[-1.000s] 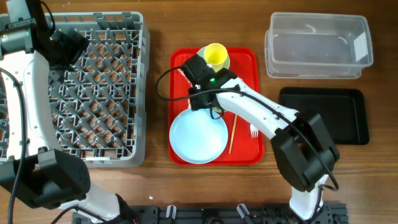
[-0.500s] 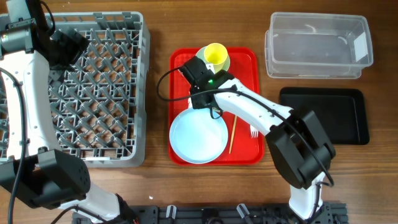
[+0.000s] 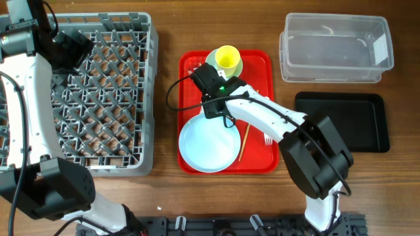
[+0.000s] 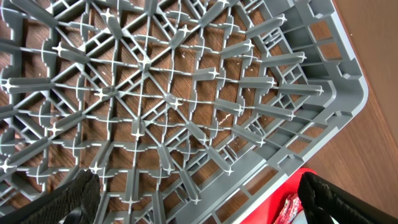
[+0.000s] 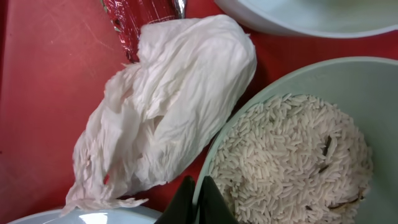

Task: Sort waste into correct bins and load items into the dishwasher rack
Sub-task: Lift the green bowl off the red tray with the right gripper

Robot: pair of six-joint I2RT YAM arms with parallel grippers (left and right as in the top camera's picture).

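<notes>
Brown wooden counter (image 3: 164,26) carries everything in the overhead view. At its left lies the grey dishwasher rack (image 3: 98,111), and the left arm (image 3: 26,98) reaches over the rack's far left corner. In the middle sits the red serving tray (image 3: 259,160). On it are the pale blue plate (image 3: 210,144) at the near left, the wooden chopstick (image 3: 243,141) just beside the plate, the white fork (image 3: 268,139) near the tray's right wall, and the yellow cup (image 3: 228,59) standing in a pale bowl (image 3: 215,58) at the far edge. The right arm (image 3: 262,118) stretches across the tray, its wrist low over the far left part. To the right, the clear tub (image 3: 335,49) lies at the far side and the black tray (image 3: 341,121) nearer, both apart from the red tray.

From the left wrist, the rack's pegs fill the picture and wood shows through the lattice. The left jaws stand wide open above it and hold nothing, with a dark fingertip (image 4: 78,196) at each lower corner.

From the right wrist, the crumpled white napkin (image 5: 168,106) lies on the red tray. It touches the red wrapper (image 5: 140,18) beyond it and the mint-green bowl (image 5: 249,118) to its right. The bowl holds rice (image 5: 292,168). The right jaws are closed on the bowl's near rim, with dark fingertips (image 5: 183,202) on either side of it
</notes>
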